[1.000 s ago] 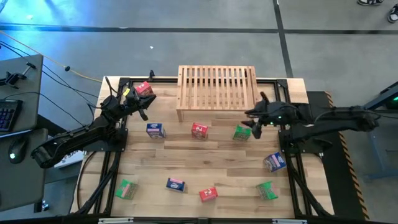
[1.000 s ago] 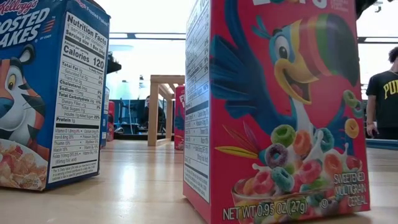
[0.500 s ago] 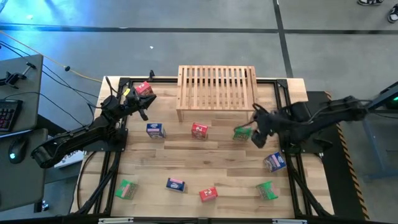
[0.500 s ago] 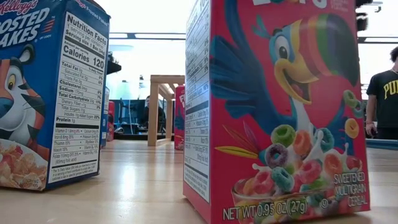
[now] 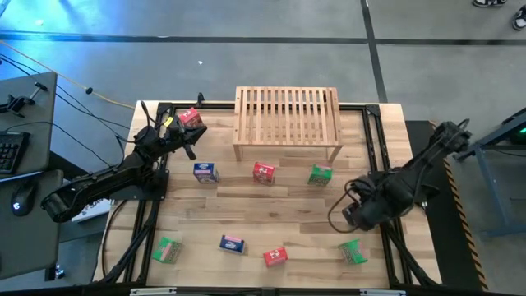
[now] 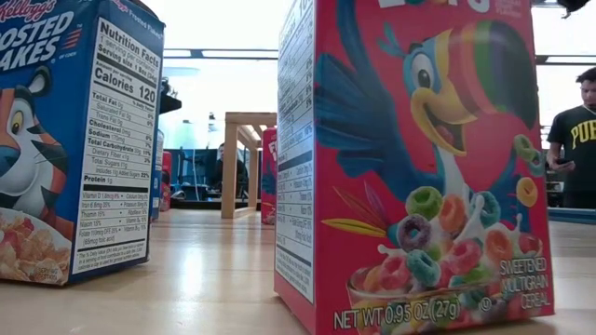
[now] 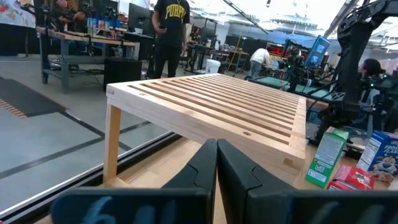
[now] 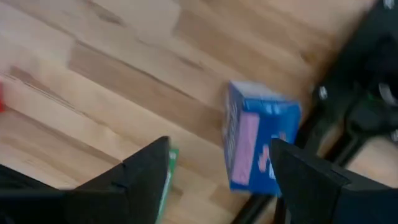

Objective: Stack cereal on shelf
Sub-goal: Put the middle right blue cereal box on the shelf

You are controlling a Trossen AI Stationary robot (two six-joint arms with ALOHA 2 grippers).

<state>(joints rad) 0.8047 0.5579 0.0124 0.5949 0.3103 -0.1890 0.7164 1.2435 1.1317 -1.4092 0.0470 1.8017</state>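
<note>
The light-wood slatted shelf (image 5: 288, 119) stands at the table's far edge and also shows in the left wrist view (image 7: 211, 106). Several small cereal boxes stand on the table: blue (image 5: 205, 172), red (image 5: 263, 172) and green (image 5: 320, 174) in front of the shelf. My right gripper (image 5: 352, 215) is open above a blue box (image 8: 258, 143) that lies on the table near the right edge. Its fingers stand on either side of the box, above it. My left gripper (image 7: 216, 155) is shut and empty at the far left, beside a red box (image 5: 191, 117).
More boxes stand along the near edge: green (image 5: 167, 250), blue (image 5: 233, 244), red (image 5: 275, 256), green (image 5: 353, 252). The low view is filled by a blue box (image 6: 74, 140) and a red box (image 6: 419, 167). A person (image 6: 573, 140) stands beyond the table.
My right gripper has gone from beside the green box near the shelf's right leg toward the table's near edge. It now stands over the blue box at the right.
</note>
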